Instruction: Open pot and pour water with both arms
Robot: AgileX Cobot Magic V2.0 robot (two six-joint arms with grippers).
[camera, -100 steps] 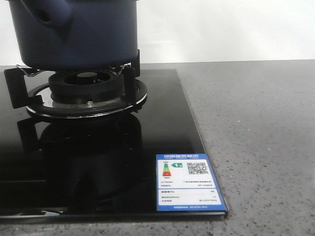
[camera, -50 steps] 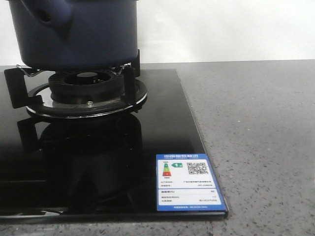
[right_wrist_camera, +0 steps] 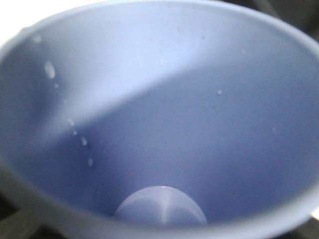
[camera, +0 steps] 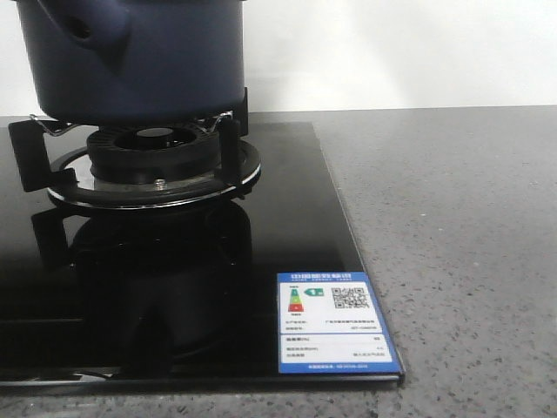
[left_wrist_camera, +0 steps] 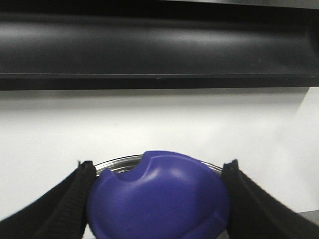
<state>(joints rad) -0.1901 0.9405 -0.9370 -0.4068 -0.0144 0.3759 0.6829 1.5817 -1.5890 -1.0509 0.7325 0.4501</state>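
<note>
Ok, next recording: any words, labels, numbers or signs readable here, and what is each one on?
Blue-bordered energy-rating sticker on the front right corner of the glossy black glass hob: "1" in the green arrow; the other print is too small to read.
QR code on the same sticker: a code, not readable as text.
Large dark navy-blue round pot: no markings visible.
Both wrist views: no text.

one pot (camera: 139,57), one burner (camera: 152,161), one cup (right_wrist_camera: 159,119), one label (camera: 335,324)
</note>
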